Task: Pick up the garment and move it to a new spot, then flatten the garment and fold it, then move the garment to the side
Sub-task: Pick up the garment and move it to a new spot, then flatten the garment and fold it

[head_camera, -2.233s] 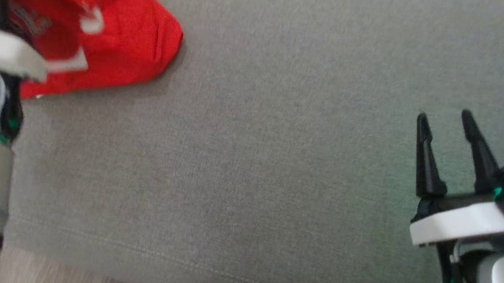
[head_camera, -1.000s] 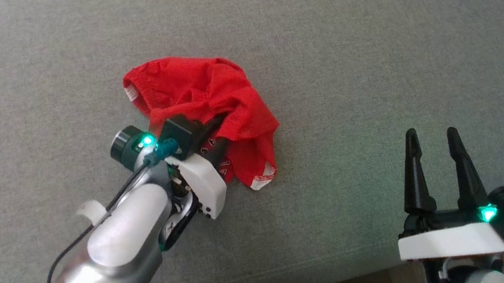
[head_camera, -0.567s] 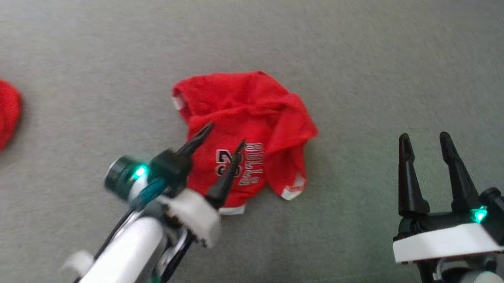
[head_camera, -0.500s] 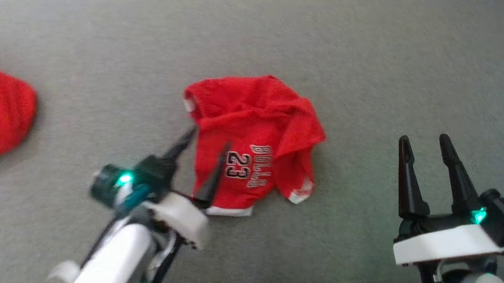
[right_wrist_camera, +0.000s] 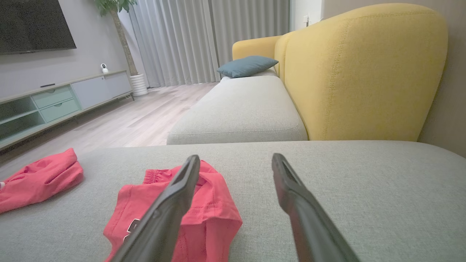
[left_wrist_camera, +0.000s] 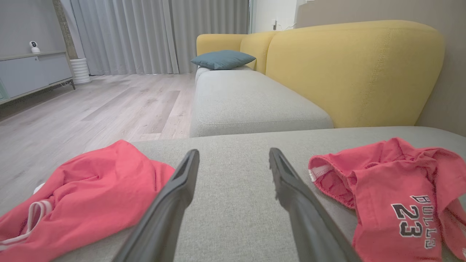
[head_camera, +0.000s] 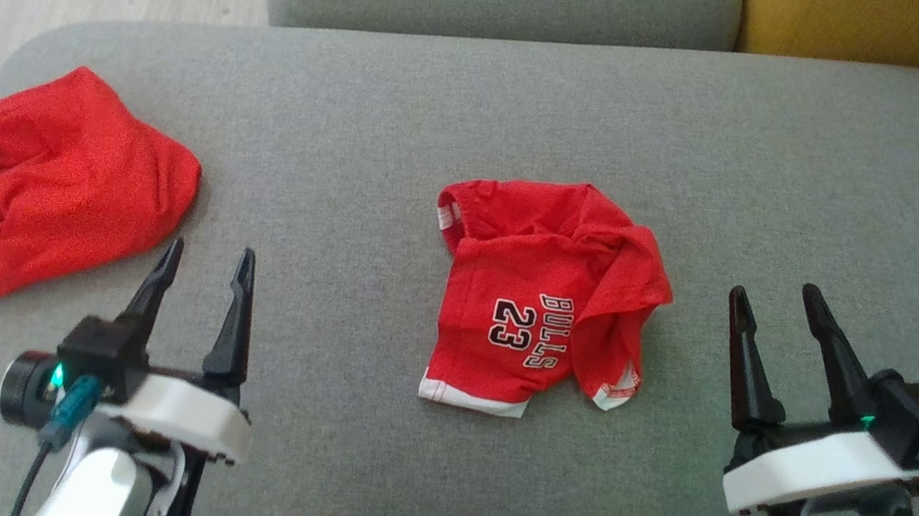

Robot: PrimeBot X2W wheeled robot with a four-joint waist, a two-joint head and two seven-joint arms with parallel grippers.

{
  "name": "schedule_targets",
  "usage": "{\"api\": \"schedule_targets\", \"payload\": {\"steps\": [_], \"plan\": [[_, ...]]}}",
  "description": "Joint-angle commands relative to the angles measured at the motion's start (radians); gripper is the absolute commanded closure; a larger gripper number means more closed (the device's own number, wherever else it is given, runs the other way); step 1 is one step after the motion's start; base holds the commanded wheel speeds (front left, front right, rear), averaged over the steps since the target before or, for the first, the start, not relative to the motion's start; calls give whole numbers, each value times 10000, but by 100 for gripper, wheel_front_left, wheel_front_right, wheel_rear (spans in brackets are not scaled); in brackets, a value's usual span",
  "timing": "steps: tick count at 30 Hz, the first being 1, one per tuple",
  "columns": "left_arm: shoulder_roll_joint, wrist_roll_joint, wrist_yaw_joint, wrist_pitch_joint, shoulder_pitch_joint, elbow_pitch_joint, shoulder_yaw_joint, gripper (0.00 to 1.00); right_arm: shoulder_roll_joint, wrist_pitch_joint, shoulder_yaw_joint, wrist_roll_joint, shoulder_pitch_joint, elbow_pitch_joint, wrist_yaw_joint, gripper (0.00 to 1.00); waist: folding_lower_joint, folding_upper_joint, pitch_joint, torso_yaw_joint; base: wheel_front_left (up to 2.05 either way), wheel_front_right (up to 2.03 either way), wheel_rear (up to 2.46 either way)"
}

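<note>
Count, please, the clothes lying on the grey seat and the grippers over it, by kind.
Red clothes: 2, the printed jersey and a second garment with white trim.
Grippers: 2, the left gripper and the right gripper, both open and holding nothing.
Total: 4.

Grey sofa [head_camera: 407,113], yellow backrest [left_wrist_camera: 346,72], teal cushion [left_wrist_camera: 222,59]

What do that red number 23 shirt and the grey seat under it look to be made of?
The red shirt looks like a thin, matte knit, perhaps cotton or polyester: it crumples in soft folds, with white edging. The grey seat looks like woven upholstery cloth, matte and faintly flecked, with a stitched seam.
</note>
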State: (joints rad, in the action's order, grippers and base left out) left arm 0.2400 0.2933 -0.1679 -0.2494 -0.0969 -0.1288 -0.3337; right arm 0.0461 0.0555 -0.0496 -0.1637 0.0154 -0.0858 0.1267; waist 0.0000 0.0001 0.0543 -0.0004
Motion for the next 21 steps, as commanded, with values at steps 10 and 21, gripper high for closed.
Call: {"api": "schedule_targets", "payload": {"steps": [10, 21], "plan": [[483, -96, -199, 31, 325, 872, 309, 0, 41, 265, 164, 112, 497, -244, 40, 0, 0, -1, -452, -83, 0, 0, 0], [619, -120, -381, 294, 725, 1193, 197, 0, 41, 427, 182, 100, 696, -374, 40, 0, 0, -1, -545, -144, 0, 0, 0]]}}
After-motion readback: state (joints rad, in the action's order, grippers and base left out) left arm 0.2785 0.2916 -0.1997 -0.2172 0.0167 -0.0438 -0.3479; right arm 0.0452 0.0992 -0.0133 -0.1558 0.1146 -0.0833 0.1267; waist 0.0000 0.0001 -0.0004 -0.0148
